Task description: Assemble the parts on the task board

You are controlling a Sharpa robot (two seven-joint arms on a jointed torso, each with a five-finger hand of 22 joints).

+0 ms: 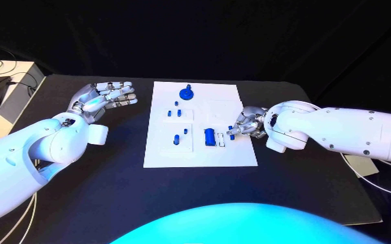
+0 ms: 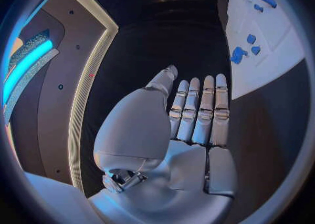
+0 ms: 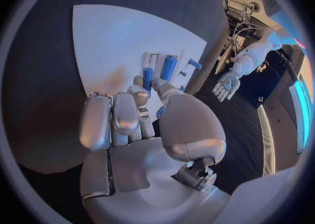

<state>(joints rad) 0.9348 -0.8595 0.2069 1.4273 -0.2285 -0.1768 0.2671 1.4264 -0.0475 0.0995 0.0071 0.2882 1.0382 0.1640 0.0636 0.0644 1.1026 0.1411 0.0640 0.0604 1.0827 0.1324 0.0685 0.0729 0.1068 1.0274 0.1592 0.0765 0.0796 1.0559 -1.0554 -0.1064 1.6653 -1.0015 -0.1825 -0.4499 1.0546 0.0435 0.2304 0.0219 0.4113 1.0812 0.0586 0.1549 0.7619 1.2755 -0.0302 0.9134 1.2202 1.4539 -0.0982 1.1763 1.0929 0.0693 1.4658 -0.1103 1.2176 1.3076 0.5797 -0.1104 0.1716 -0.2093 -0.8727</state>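
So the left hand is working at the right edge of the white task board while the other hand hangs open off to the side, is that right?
No, the hands are swapped. The head view shows the right hand at the right edge of the task board, fingers by the blue parts, while the left hand hangs open beside the board.

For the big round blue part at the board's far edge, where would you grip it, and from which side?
Judging by the head view, take the round blue part by the narrow stem rising from its wider base, coming from above. It stands alone on the task board, so the fingers have room around it.
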